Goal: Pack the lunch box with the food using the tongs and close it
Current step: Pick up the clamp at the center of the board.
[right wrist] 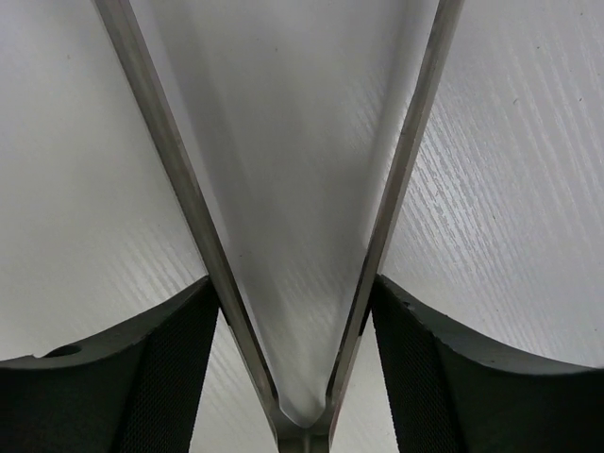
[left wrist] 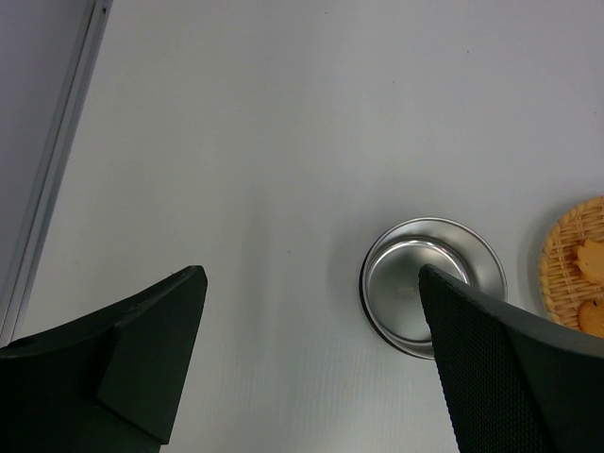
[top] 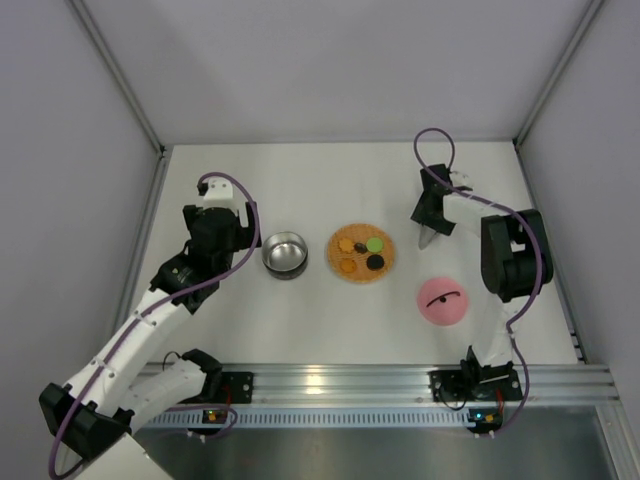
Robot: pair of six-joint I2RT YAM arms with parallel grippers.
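- We grasp the tongs (right wrist: 189, 208): R fingers (right wrist: 179, 359) press both its arms.
- L fingers (left wrist: 142, 340) wide open, empty, by lunch box (left wrist: 415, 283).
- Next: lift, go left to food (top: 362, 253).

1. Tongs (right wrist: 192, 203): grey metal is showing a smooth sheen.
2. Lunch box (left wrist: 406, 283): polished steel is reflecting brightly; its lid (top: 443, 300) is looking matt pink.
3. Disc (top: 362, 254) is appearing roughly woven.
4. Table (right wrist: 491, 142) is showing fine white grain.
5. Right pincer (right wrist: 294, 302) pads (right wrist: 170, 377) are looking black, mesh-textured.
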